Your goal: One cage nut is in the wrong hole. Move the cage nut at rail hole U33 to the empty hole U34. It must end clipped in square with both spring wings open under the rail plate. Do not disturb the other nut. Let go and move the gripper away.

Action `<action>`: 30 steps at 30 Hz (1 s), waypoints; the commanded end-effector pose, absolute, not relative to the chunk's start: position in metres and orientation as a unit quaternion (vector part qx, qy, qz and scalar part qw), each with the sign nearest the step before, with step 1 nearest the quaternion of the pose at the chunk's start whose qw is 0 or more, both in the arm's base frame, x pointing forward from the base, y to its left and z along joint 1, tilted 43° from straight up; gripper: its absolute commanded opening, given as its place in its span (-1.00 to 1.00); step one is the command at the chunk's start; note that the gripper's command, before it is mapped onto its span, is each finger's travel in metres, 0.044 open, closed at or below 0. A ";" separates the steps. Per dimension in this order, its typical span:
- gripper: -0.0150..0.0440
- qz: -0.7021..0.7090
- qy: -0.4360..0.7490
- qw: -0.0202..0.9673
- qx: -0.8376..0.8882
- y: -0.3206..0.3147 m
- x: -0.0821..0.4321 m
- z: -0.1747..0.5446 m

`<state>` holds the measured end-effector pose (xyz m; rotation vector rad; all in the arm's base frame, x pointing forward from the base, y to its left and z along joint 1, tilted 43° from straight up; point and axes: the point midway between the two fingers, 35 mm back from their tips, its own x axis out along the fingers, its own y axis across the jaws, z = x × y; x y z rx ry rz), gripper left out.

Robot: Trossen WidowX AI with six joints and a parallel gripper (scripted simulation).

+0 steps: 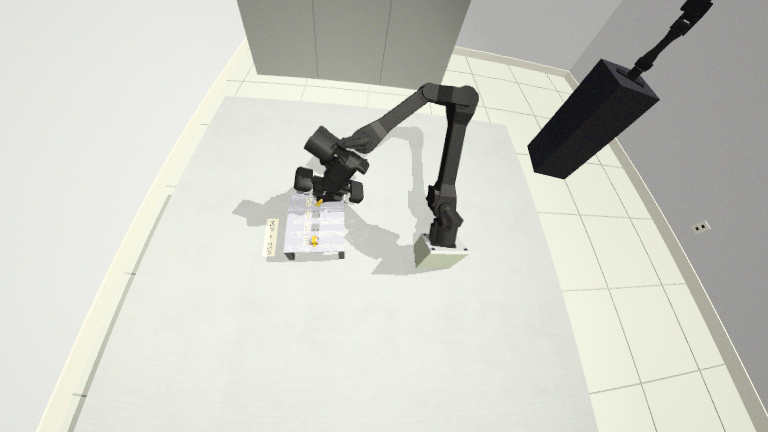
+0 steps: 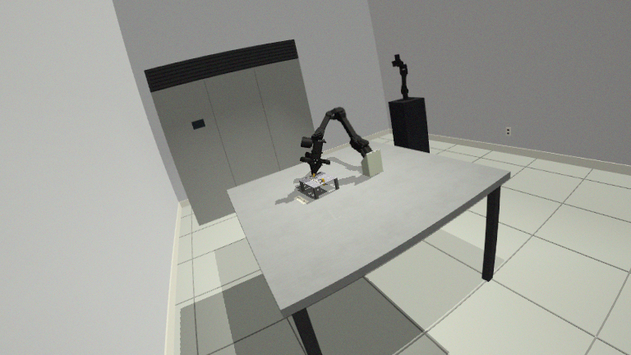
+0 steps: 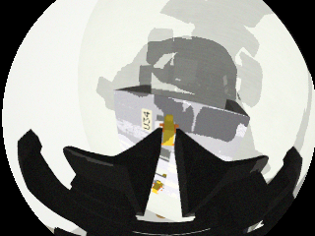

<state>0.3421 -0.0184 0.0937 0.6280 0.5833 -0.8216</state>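
The small orange-yellow cage nut (image 1: 318, 202) (image 2: 314, 175) (image 3: 168, 131) is pinched between the tips of my black two-fingered gripper (image 1: 326, 197) (image 2: 314, 173) (image 3: 168, 133), at the end of the rail plate that carries the U34 label. My fingers are clamped on its two sides, close together at the tips, and its yellow top shows between them with orange bits sticking out to either side. It looks to be right at the U34 hole, beside the small cream label (image 3: 147, 119) printed U34, though my own fingertips and the coarse view keep me from telling whether it sits square in the hole or whether its wings are open under the plate. Further along the same pale lilac-grey rectangular rail plate (image 1: 334, 233) (image 2: 325, 179) (image 3: 129, 108), past dark square holes, the other orange-yellow nut (image 1: 314, 241) (image 2: 323, 180) (image 3: 157, 186) sits well apart from my fingers. The plate stands on short dark legs, raised over the wide light-grey tabletop (image 1: 351, 336) (image 2: 372, 211). Just beside it lies a flat cream printed strip (image 1: 270, 237) (image 2: 301, 200). My black jointed arm (image 1: 451, 150) (image 2: 348, 127) arches from the plate over to a pale greenish block-shaped base (image 1: 438, 260) (image 2: 375, 163) on the same table.
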 end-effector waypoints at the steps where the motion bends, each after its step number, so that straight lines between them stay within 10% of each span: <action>1: -0.39 -0.390 0.274 0.828 0.296 -0.018 0.343 0.095; 30: -0.39 -0.408 0.280 0.819 0.291 -0.018 0.345 0.095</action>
